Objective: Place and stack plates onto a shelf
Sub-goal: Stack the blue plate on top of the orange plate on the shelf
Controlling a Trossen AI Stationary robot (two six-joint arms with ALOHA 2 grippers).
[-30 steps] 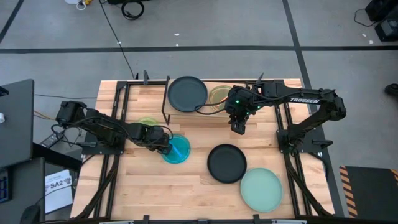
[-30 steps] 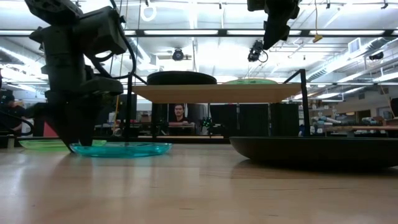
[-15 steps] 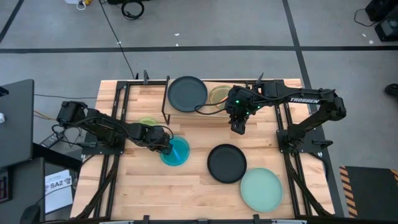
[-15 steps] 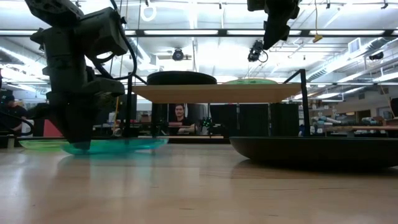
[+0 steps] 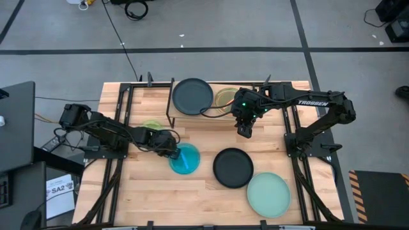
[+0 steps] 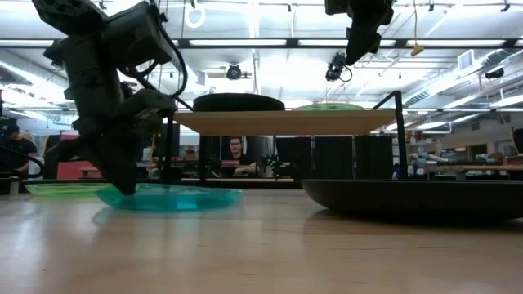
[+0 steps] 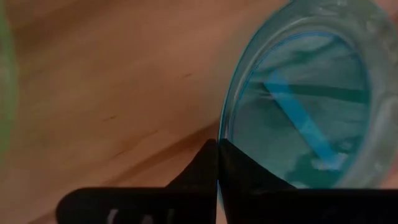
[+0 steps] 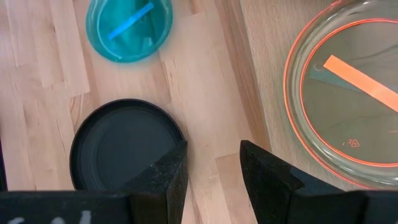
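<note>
Nearest in the high view, a pale mint plate [image 5: 268, 195] and a black plate [image 5: 232, 167] lie on the wooden tabletop [image 5: 147, 191], not yet shelved. The left gripper [image 5: 170, 151] pinches the rim of the blue plate [image 5: 185, 159], low over the table. A lime green plate [image 5: 151, 125] waits behind. The right gripper [image 5: 245, 131], fingers apart and empty, hovers beside the shelf [image 6: 286, 122], which carries a black plate [image 5: 192, 96] and an orange-rimmed one [image 8: 348, 93]. Roughly two of six seem shelved. Beyond, grey floor; the low view shows a lit workshop with a seated person [image 6: 236, 155].
</note>
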